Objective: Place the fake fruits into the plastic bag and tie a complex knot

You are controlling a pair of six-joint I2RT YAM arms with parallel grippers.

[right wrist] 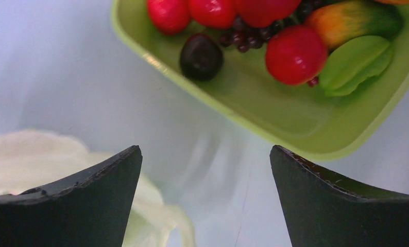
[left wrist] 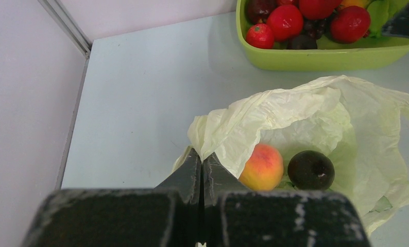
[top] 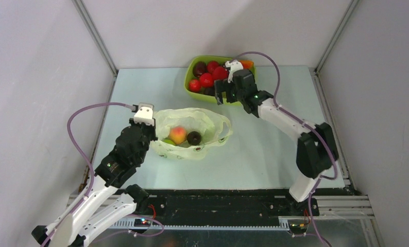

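Fingers: left gripper clamped on the bag's nine-o'clock rim, right gripper agape, empty. Loading step, judging by the scene; next, seize an apple from the tray.

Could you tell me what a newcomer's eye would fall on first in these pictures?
Probably the lime-green tray at the far side, holding red apples. Next, the plastic bag in the middle, open, with a peach and dark plum inside. The left gripper is shut on its rim, while the right gripper hangs open near the tray.
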